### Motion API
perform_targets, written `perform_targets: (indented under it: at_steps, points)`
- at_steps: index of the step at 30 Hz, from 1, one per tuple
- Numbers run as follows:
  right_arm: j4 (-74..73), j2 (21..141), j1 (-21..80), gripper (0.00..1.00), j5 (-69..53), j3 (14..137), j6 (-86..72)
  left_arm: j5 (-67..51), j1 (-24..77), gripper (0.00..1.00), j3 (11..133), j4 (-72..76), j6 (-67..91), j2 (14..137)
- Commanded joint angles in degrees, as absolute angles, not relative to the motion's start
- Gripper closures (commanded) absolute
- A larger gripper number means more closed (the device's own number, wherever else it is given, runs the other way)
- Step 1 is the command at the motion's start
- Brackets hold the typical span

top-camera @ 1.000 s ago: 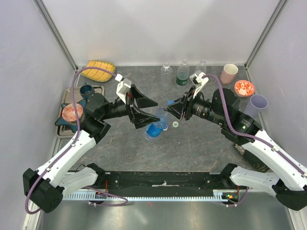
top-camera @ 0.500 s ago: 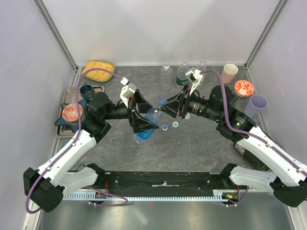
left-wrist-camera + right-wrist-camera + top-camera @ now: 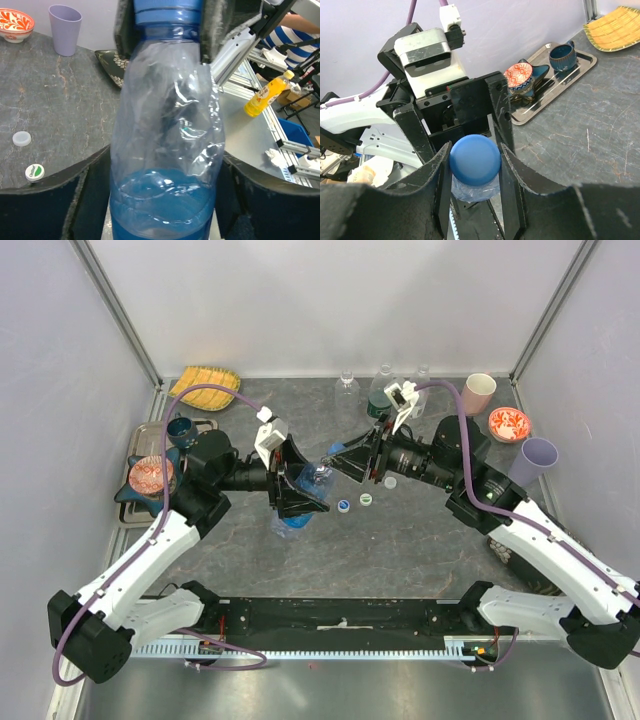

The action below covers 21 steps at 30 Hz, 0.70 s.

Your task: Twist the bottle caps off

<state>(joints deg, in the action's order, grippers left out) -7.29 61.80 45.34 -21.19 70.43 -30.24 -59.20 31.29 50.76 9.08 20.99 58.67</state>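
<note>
While 3 loose caps (image 3: 366,500) sit on the table (image 3: 420,540) just beside the action and 3 other bottles (image 3: 347,388) stand at the back, the blue-tinted bottle (image 3: 165,150) is held between both arms mid-table, mostly hidden from above. The left gripper (image 3: 310,485) reaches in from the left, pads squeezing its body. The right gripper (image 3: 475,170) comes from the right, fingers clamped on the blue cap (image 3: 475,159).
</note>
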Motion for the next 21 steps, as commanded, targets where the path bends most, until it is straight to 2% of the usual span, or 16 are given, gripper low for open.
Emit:
perform_targets:
  at_steps: [1, 6, 7, 10, 14, 17, 21]
  points:
    - [-3.3, 62.0, 45.4, 1.00, -22.6, 72.4, -31.4, -60.8, 31.7, 0.26, 53.5, 7.4, 17.2, 58.1]
    - [-5.0, 62.4, 45.5, 1.00, -22.6, 72.4, -30.9, -59.3, 32.1, 0.43, 54.5, 5.6, 15.0, 58.5]
    - [-5.6, 62.5, 45.4, 0.70, -21.4, 72.7, -30.8, -58.7, 32.4, 0.44, 54.6, 5.1, 14.5, 58.6]
    - [-8.8, 62.7, 45.5, 0.30, -17.1, 75.1, -29.5, -54.2, 33.5, 0.51, 54.7, 3.1, 11.4, 57.7]
    - [-11.9, 63.0, 45.4, 0.07, -12.0, 80.0, -28.6, -46.2, 35.3, 0.55, 54.7, 1.3, 7.7, 56.4]
    - [-12.7, 63.2, 45.4, 0.03, -6.4, 81.7, -29.1, -37.6, 37.5, 0.56, 54.3, 0.9, 5.0, 55.0]
    - [-12.8, 63.5, 45.4, 0.08, 0.4, 82.0, -32.2, -15.2, 42.9, 0.58, 52.0, 1.8, 0.5, 52.4]
